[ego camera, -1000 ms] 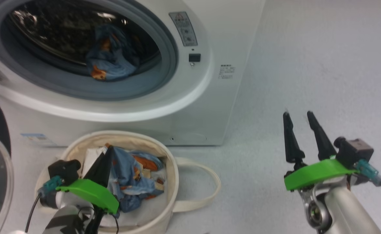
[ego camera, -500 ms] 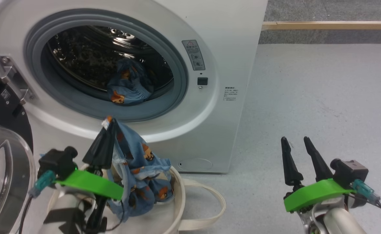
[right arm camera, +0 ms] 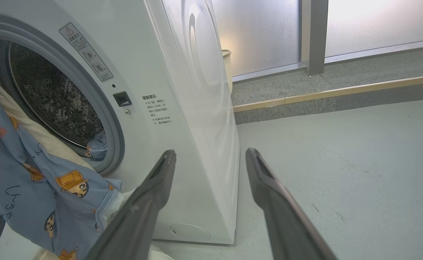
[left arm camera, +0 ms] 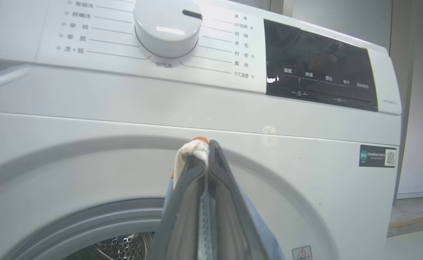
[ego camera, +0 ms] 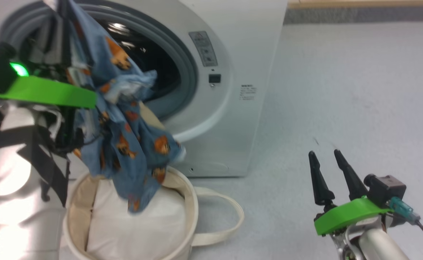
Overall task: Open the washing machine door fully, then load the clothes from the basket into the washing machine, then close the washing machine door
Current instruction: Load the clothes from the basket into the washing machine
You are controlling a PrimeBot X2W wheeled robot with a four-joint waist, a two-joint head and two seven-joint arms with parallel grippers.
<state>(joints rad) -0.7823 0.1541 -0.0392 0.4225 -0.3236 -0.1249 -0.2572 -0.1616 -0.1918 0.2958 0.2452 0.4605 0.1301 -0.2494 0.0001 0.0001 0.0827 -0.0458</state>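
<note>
My left gripper [ego camera: 58, 4] is raised high before the washing machine [ego camera: 233, 72] mouth, shut on a light-blue bear-print garment [ego camera: 121, 137] of the clothes. The garment hangs down over the basket [ego camera: 188, 202]. In the left wrist view the shut left gripper [left arm camera: 205, 144] pinches cream and orange fabric [left arm camera: 192, 148] in front of the machine's upper front [left arm camera: 88, 119]. Another blue garment [right arm camera: 97, 148] lies in the drum. My right gripper [ego camera: 323, 152] stands open and empty over the floor, right of the machine; its fingers [right arm camera: 153, 187] are wide apart. The washing machine door is partly in view.
A plain white pad [ego camera: 135, 224] lies in the basket, whose loop handle [ego camera: 229, 213] rests on the floor. Open grey floor [ego camera: 359, 90] spreads right of the machine. A wooden strip [right arm camera: 341, 92] edges a raised kerb at the back.
My left gripper has lifted the blue garment out of the basket and up to the drum opening. The head camera has shifted. The right gripper has stayed open in place.
</note>
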